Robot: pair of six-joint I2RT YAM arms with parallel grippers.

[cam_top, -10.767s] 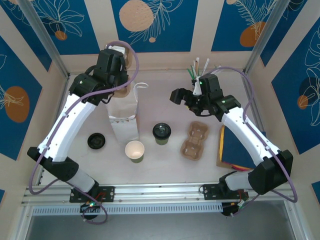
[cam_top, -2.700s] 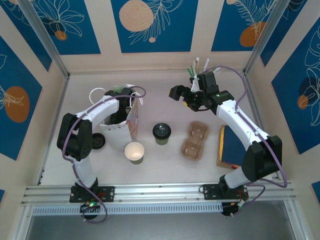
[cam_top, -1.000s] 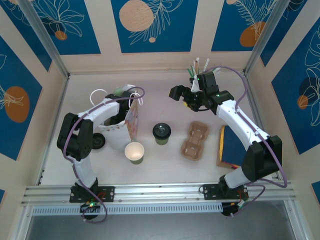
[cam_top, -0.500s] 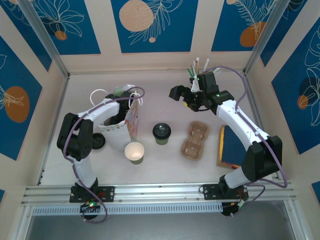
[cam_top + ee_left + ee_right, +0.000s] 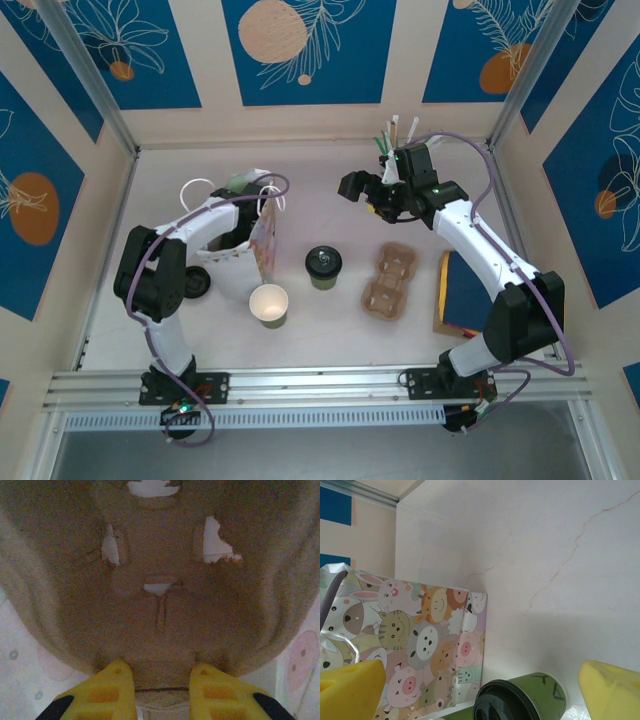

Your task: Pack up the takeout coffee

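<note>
Left hand, carrier now in bag; coffee alongside.

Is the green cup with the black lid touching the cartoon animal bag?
Apart. The top view shows a strip of bare table between the lidded cup and the bag.

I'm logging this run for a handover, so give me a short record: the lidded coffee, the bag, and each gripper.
lidded coffee: upright on the table beside the bag, nothing touching it
bag: standing open, left arm reaching inside
left gripper: inside the bag, shut on a cardboard carrier
right gripper: open, empty, hovering near the coffee
task state: coffee not yet packed
</note>
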